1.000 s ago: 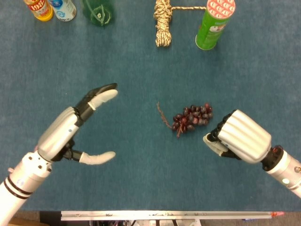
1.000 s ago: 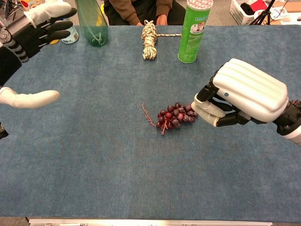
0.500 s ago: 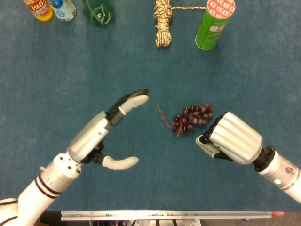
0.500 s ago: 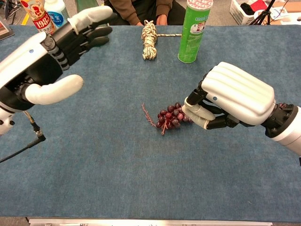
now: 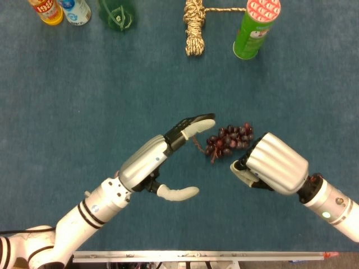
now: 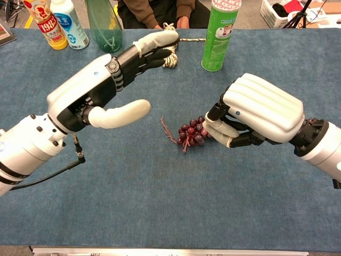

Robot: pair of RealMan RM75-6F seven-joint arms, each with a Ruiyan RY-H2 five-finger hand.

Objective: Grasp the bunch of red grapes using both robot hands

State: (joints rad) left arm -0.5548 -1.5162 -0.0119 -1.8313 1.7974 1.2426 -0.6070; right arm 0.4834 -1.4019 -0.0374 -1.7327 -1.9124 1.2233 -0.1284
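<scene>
Lying on the table, the bunch of red grapes sat between both hands. Left hand hovered beside its stem, fingers apart; right hand fingers curled, close to the bunch's near end. Both should converge evenly, cupping gently to avoid crushing

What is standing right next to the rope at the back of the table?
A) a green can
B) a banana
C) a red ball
A: a tall green can with a red-and-white lid stands upright just right of the coiled rope.
</scene>
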